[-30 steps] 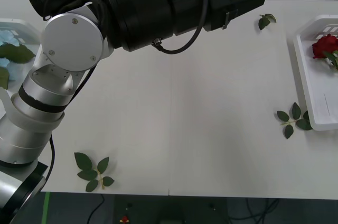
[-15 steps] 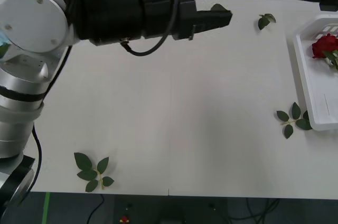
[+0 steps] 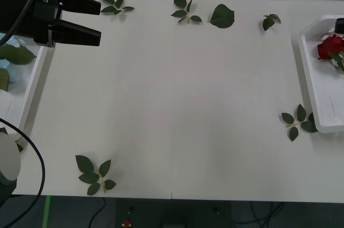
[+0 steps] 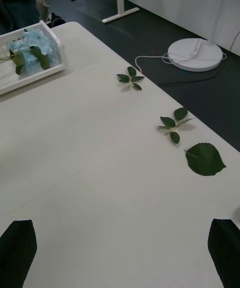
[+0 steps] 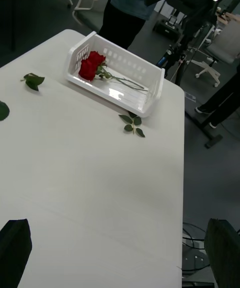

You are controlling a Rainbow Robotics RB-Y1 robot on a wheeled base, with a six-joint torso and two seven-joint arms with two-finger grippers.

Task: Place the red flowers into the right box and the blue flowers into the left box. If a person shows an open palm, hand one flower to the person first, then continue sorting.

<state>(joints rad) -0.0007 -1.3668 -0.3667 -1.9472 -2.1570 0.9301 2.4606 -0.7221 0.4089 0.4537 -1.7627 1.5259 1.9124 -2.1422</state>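
The left gripper (image 3: 97, 21) has its two black fingers apart with nothing between them. It sits at the table's far left, just beside the rim of the left box (image 3: 33, 85), pointing across the bare tabletop. The right gripper (image 4: 120, 250) also has its fingers spread wide at the corners of its own wrist view and carries nothing.

Contents of the boxes: the blue flowers (image 4: 31, 48) lie in the left box, pale heads and large green leaves resting within the rim. The red flowers (image 5: 91, 66) lie in the right box (image 5: 150, 86), buds toward one end wall and stems trailing along the floor (how many roses there are cannot be told). The front view shows one red bud (image 3: 329, 46) inside the right box at the table's right edge.

On the table (image 3: 183, 104) between the boxes, only loose leaf sprigs (image 3: 95, 175) and a single large leaf (image 3: 221, 16) remain; these are not flowers to sort. No open palm is presented.

Judgement: with both grippers empty and no flower left on the table, sorting appears complete or very nearly so.
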